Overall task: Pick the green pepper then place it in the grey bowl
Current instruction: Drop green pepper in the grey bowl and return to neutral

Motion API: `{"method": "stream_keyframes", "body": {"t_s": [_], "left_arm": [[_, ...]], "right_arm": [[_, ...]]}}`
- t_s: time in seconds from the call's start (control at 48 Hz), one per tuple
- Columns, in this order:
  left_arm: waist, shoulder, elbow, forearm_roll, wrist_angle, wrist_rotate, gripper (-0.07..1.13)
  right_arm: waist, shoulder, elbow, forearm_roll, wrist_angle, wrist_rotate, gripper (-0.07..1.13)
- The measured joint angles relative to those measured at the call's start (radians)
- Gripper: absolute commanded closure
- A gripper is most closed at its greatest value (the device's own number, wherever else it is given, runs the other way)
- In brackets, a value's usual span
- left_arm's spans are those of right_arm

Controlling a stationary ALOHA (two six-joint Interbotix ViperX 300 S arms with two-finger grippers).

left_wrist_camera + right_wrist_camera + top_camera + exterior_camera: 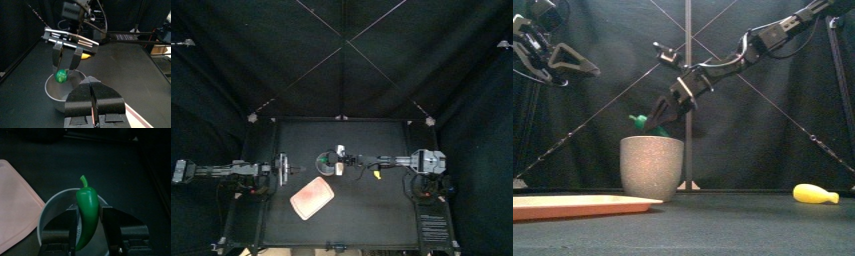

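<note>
right gripper (87, 217): closed on the green pepper (85, 198), gripped lengthwise between the jaws, stem end outward, right at the mouth of the grey bowl (652, 168), not yet let go. left gripper (92, 86): shut on nothing, parked well off to the left.

risks, as a judgement: could catch the rim with the stem end if released while sitting toward one side of the mouth, then tip out onto the worktop (740, 225) or the pink tray (580, 206) nearby. could knock the tall bowl over if lowered more and a jaw clips the rim. might cling to one jaw on opening and get dragged back out. needs centring before release.
</note>
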Motion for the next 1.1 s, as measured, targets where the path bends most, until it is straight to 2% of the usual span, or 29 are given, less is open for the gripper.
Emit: {"method": "stream_keyframes", "body": {"t_s": [0.354, 0.771, 0.917, 1.104], "left_arm": [[0.000, -0.002, 0.002, 0.000, -0.003, 0.003, 0.97], [0.002, 0.000, 0.002, -0.002, -0.003, 0.003, 0.97], [0.002, -0.002, 0.006, -0.002, -0.003, 0.003, 0.97], [0.011, -0.002, 0.009, 0.003, -0.003, 0.008, 0.97]], "right_arm": [[-0.002, 0.048, -0.011, 0.048, -0.003, 0.000, 0.20], [-0.002, -0.092, 0.071, 0.063, -0.023, 0.000, 0.19], [0.000, -0.229, 0.173, 0.067, -0.138, 0.005, 0.19], [0.002, -0.407, 0.387, 0.107, -0.426, 0.005, 0.19]]}}
